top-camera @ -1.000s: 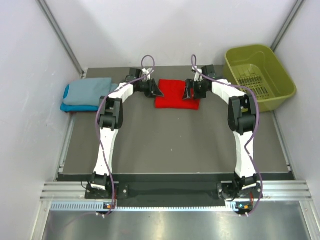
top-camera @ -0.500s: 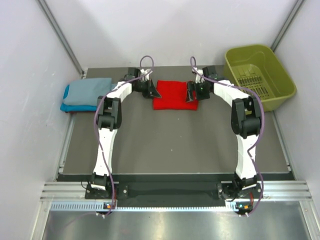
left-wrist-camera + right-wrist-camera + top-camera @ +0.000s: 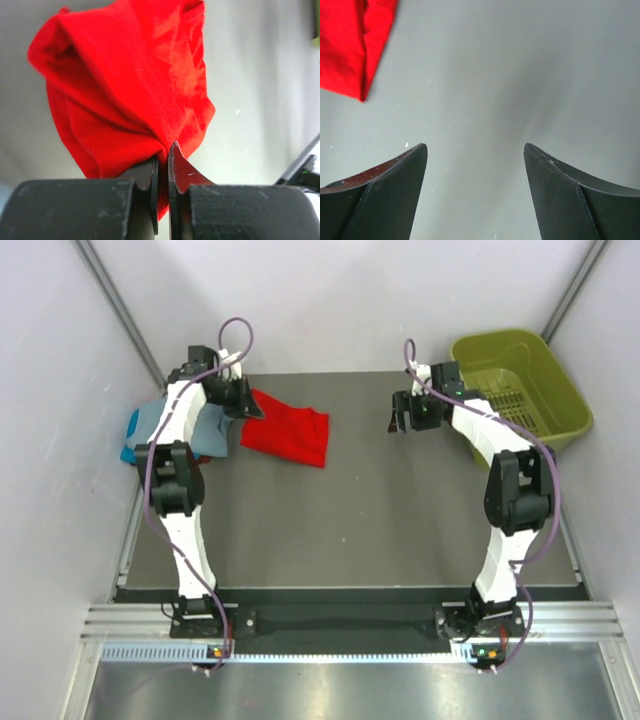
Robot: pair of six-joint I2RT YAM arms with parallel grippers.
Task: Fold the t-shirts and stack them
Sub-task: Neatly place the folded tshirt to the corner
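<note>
The left end effector (image 3: 163, 152) is pinched shut on a corner of the folded red t-shirt (image 3: 290, 432), which trails rightward over the worktop (image 3: 350, 520); the grey-blue t-shirt stack (image 3: 213, 432) lies just left of it, nearest this arm, the right end effector (image 3: 402, 420) wide, empty, well apart

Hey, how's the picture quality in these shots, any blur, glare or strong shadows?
Top view: sharp, evenly lit, only a dull sheen on the metal sheet. Left wrist view: the red t-shirt is close, its top edge blurred, the background out of focus. Right wrist view: soft diagonal shadow on the table.
</note>
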